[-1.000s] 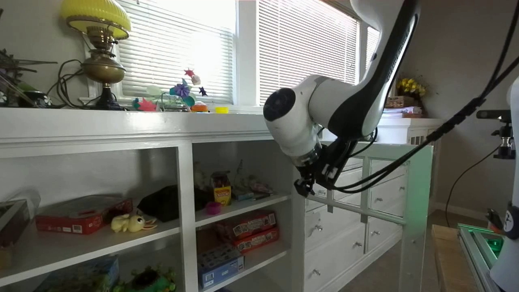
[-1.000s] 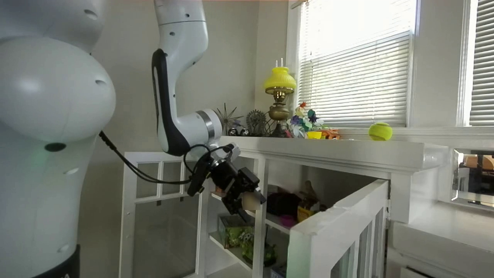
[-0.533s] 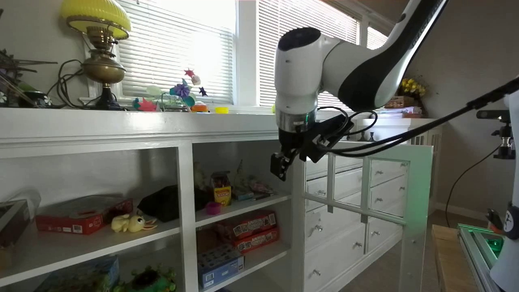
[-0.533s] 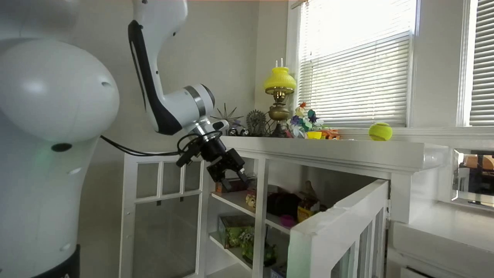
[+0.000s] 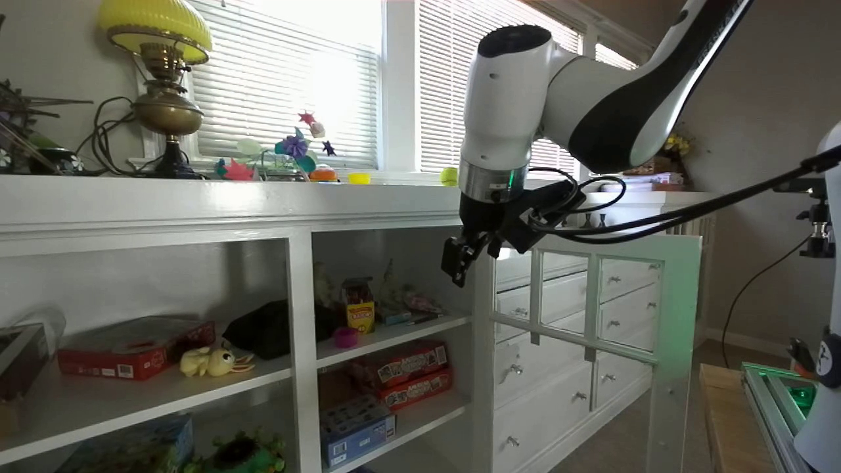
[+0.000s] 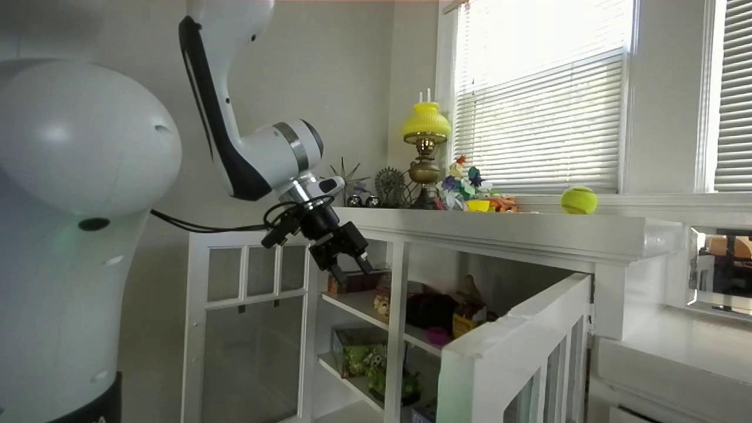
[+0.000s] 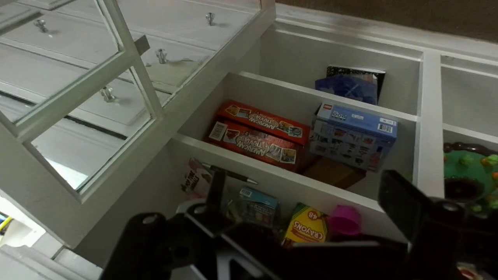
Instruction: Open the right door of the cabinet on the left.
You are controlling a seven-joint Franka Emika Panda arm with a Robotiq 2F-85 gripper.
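Cabinet (image 6: 482,232) and robot arm (image 6: 273,158) fill much of both exterior views; a post (image 5: 302,368) splits the cabinet's white shelving into a left section (image 5: 131,276) and a right section (image 5: 394,253). Its right door (image 6: 511,346) stands swung outward, between four and five o'clock in an exterior view and at ten o'clock in the wrist view, where drawers (image 7: 70,44) show through the panes (image 7: 93,136). The left door (image 6: 252,301), swung outward too, shows only in an exterior view, at eight o'clock. The pincer (image 6: 352,272), near seven o'clock in an exterior view, is spread, apart from the right door there; the wrist view shows its fingers (image 7: 404,206) wide apart as well.

A flat red box (image 5: 135,348) lies on the left section's upper shelf (image 5: 118,401), at eight o'clock in an exterior view. The right section's lower shelf (image 7: 280,103) holds two red trivia boxes (image 7: 256,136), with a blue box (image 7: 354,134) at their three o'clock in the wrist view. Only that view shows, at two o'clock, a flat black-speckled item (image 7: 337,71) partly covered by something blue (image 7: 346,89). A yellow toy (image 5: 213,362) sits just beside the flat red box, at its three o'clock. On the right section's upper shelf (image 7: 288,186), in the wrist view, are a crayon box (image 7: 305,225), a magenta cup (image 7: 344,219) just beside it at three o'clock, and, towards ten o'clock, a pen (image 7: 237,177).
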